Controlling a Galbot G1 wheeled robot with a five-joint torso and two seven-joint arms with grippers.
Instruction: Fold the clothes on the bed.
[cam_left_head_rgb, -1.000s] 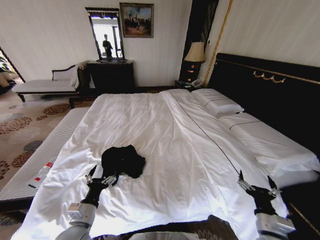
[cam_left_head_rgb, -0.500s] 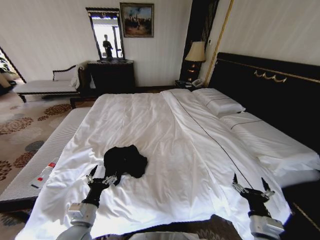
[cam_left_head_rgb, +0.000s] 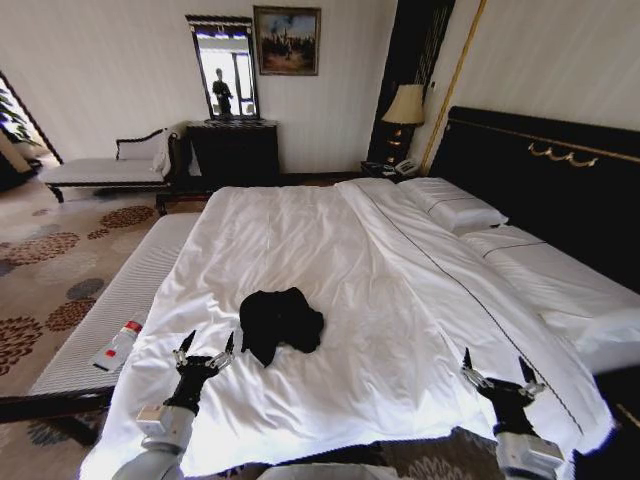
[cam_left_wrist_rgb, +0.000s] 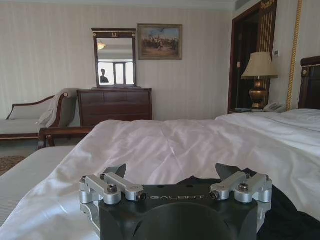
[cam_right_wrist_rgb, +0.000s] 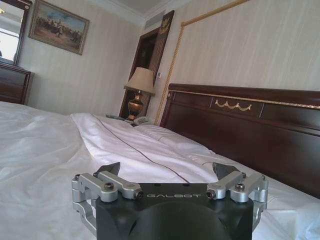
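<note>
White bed (cam_left_head_rgb: 330, 250), one black T-shirt (cam_left_head_rgb: 281, 322)

bare white duvet (cam_left_head_rgb: 330, 250) all round the crumpled black T-shirt (cam_left_head_rgb: 280, 322), nothing blocking

A bedroom, furnished like a hotel suite. A large white-sheeted bed (cam_left_head_rgb: 400, 290) with a tall dark headboard (cam_left_head_rgb: 540, 190) fills the room. Beyond the bed's far side stand a dark dresser (cam_left_head_rgb: 232, 150), a mirror (cam_left_head_rgb: 224, 68) and a framed painting (cam_left_head_rgb: 286, 40); beside the headboard stands a lamp (cam_left_head_rgb: 405, 105). Patterned carpet (cam_left_head_rgb: 50, 270) covers the floor.
</note>
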